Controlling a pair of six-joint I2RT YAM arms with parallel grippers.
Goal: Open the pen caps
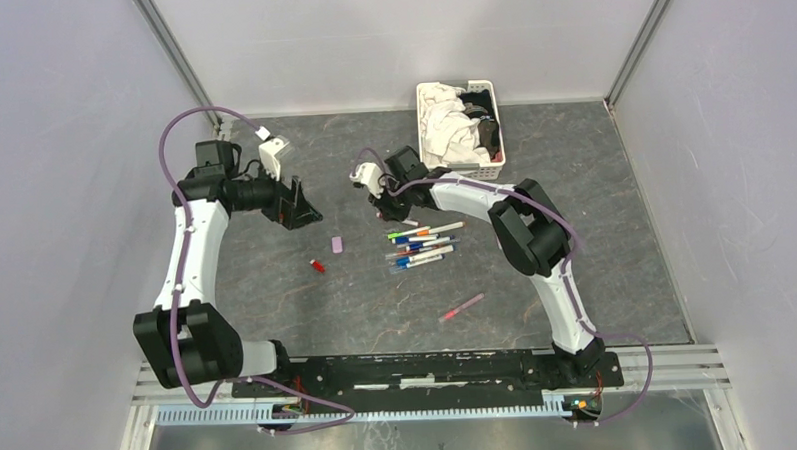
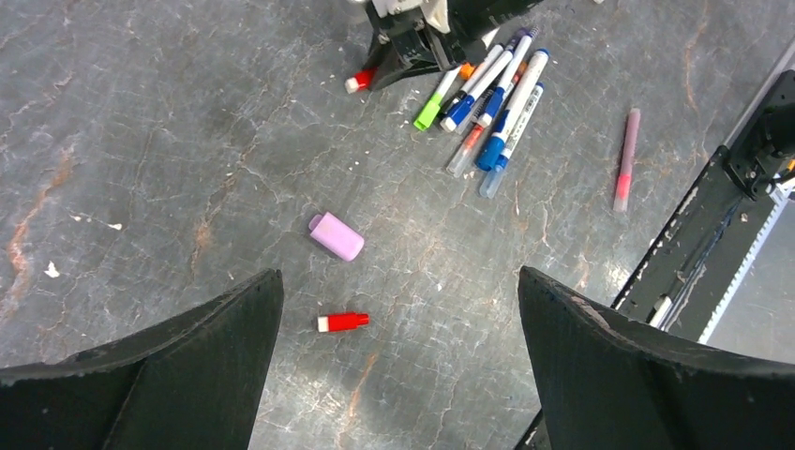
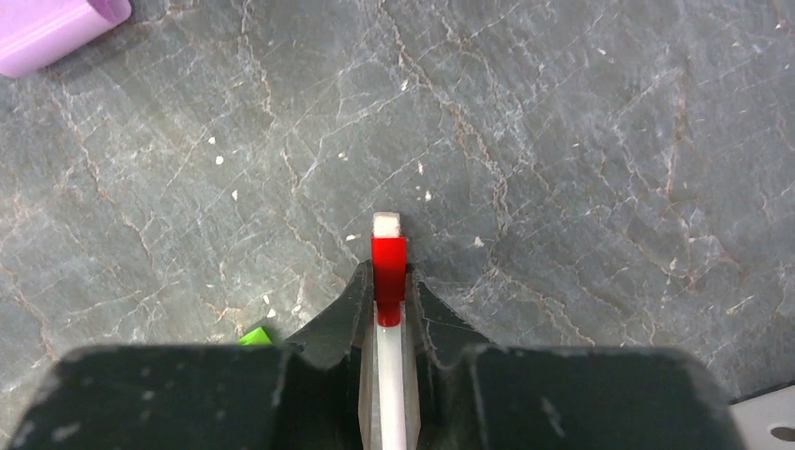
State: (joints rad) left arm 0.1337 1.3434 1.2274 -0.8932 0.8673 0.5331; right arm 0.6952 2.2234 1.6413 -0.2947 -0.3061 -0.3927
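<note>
My right gripper (image 3: 388,281) is shut on a white pen with a red cap (image 3: 388,267), pinching it where cap meets barrel, low over the table. From the left wrist view that same red end (image 2: 359,80) pokes out of the right gripper (image 2: 403,47). Several pens (image 1: 422,246) lie bunched beside it, and one pink-red pen (image 1: 462,306) lies apart. A loose red cap (image 2: 342,322) and a lilac cap (image 2: 336,236) rest on the table. My left gripper (image 2: 398,277) hangs open above the red cap, holding nothing.
A white slatted basket (image 1: 492,162) of cloths stands at the back, just behind the right arm. A green pen tip (image 3: 253,336) shows beside the right fingers. The black base rail (image 1: 430,369) runs along the near edge.
</note>
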